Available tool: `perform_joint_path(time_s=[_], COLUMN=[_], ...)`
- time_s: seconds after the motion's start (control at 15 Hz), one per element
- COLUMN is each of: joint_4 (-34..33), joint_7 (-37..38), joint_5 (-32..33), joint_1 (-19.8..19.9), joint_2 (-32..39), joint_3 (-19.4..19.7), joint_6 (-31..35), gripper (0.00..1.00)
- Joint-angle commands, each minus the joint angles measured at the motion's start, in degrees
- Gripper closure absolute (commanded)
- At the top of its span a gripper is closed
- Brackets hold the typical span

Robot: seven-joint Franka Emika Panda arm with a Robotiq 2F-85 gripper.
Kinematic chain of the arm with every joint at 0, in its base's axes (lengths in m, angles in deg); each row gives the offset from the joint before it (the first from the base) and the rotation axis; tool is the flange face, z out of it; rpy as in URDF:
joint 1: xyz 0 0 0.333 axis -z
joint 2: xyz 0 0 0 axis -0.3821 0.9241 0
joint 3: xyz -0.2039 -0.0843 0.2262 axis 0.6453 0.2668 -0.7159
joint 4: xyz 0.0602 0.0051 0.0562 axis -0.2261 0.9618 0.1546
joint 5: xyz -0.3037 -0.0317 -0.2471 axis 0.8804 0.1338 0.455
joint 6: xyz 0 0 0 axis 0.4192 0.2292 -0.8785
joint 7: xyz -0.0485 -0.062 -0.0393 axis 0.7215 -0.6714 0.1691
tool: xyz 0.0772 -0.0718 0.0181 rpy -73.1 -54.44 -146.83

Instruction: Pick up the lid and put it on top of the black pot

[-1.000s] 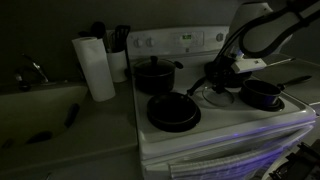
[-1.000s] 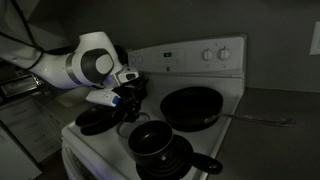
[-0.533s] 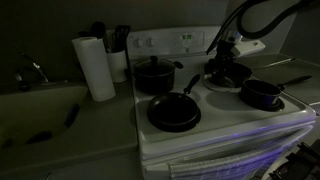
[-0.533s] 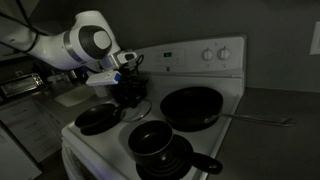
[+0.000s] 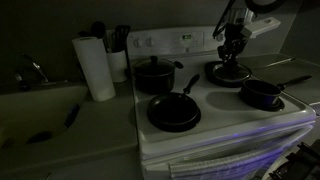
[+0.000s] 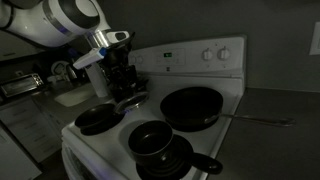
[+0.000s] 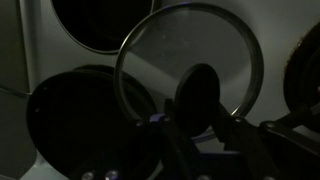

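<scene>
Gripper [image 5: 231,45] up over back of stove [image 5: 215,125], fingers [image 7: 240,130] pinched on dark knob of lid [image 7: 190,55]. In wrist view, glassy lid hangs tilted above cooktop, dark burner showing under its edge. Black pot [image 5: 262,95] sits on front burner, near but apart, uncovered, handle pointing away; inside too dark to read. Larger two-handled pot [image 5: 155,77] wears own black lid. Frying pan [image 5: 173,112] in front of it. Crock [image 5: 118,62] behind paper towel roll [image 5: 96,68] holds dark utensils.
</scene>
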Motion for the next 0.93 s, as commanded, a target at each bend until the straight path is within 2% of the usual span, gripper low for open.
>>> perform_joint_path(time_s=[0.0, 0.2, 0.4, 0.67, 0.87], joint_4=[2.46, 7.24, 14.14, 23.12, 26.48], joint_7=[4.36, 9.77, 16.08, 25.84, 32.82], joint_5=[2.07, 2.48, 3.46, 5.63, 8.37], joint_1=[0.84, 1.92, 4.15, 7.91, 11.08], joint_2=[-6.38, -12.48, -18.49, -25.24, -27.32], joint_3=[-1.10, -1.13, -0.94, -1.23, -1.47], joint_6=[-10.04, -15.07, -14.45, -6.63, -1.15], gripper=[0.86, 0.86, 0.86, 0.86, 0.86])
